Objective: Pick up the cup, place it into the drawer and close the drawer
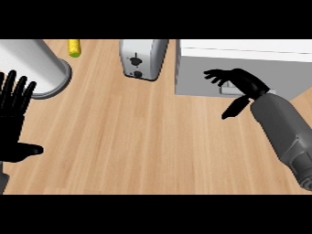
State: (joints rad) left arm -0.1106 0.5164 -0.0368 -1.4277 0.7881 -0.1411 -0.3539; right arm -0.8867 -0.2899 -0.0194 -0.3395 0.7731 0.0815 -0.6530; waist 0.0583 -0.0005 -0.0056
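Right hand: fingers spread, holding nothing, thumb hanging down, set before the closed front of the white drawer; I cannot tell whether it touches. A toaster stands just left of the drawer; farther left, a white cylinder and a small yellow item. Left hand: open, resting at the left edge. I cannot see the cup.
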